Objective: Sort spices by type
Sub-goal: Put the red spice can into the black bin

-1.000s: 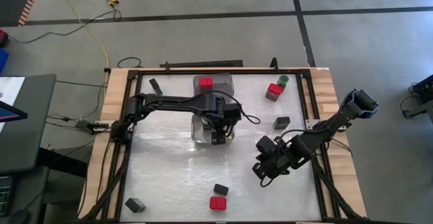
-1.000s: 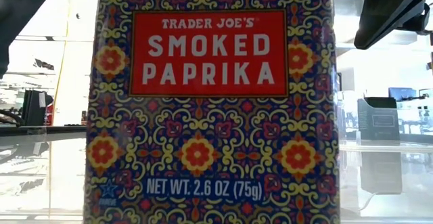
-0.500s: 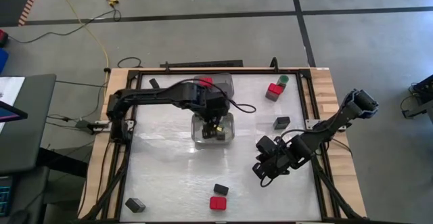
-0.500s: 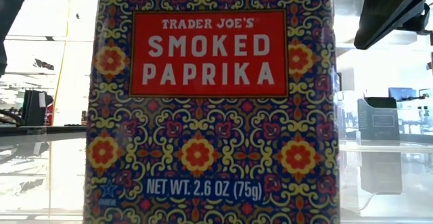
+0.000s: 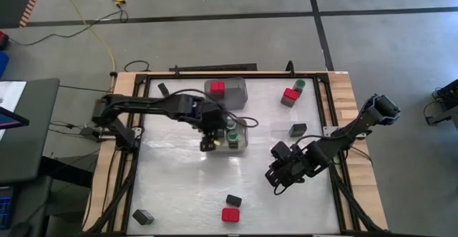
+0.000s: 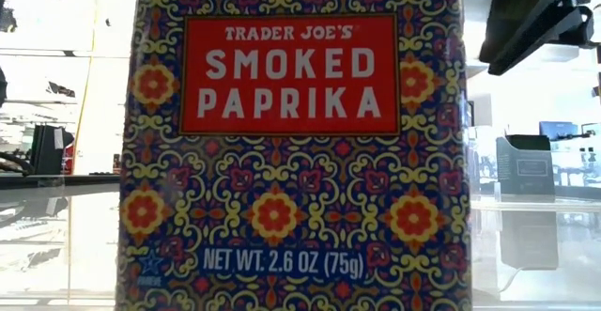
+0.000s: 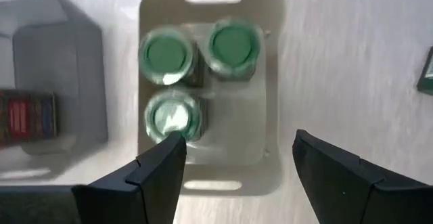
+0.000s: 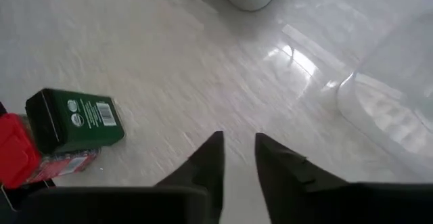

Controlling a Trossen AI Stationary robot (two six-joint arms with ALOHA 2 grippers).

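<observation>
Left gripper (image 5: 208,142) hangs just off the edge of the middle clear bin (image 5: 242,142), fingers (image 7: 159,166) spread well apart, nothing between them. Directly ahead of its fingertips, seen from its wrist, the bin (image 7: 274,82) holds three green-lidded jars (image 7: 233,46) grouped in an L, one corner bare. Judgement: this bin is the green-jar pile, and the empty, spread fingers fit a release just made there.

Beyond that bin from the left gripper sits a second clear bin (image 5: 240,88) with one red-topped tin (image 5: 217,87) inside; likely the red pile.

Right gripper (image 5: 279,174) hovers low over bare table, well apart from both bins. Its fingers (image 8: 206,163) stand only a narrow slit apart and hold nothing. A dark tin (image 8: 74,120) lies on its side off to one flank of it, with a red-topped tin (image 8: 17,149) touching or just beside it. Judgement: the narrow gap is too small for either tin; it would need to widen before a pick.

Unsorted: a red and green pair (image 5: 293,92) at the far corner, a dark tin (image 5: 298,129) near the right arm, a dark tin (image 5: 143,216) at the near left corner. A smoked paprika tin (image 6: 291,142) fills the low view.
</observation>
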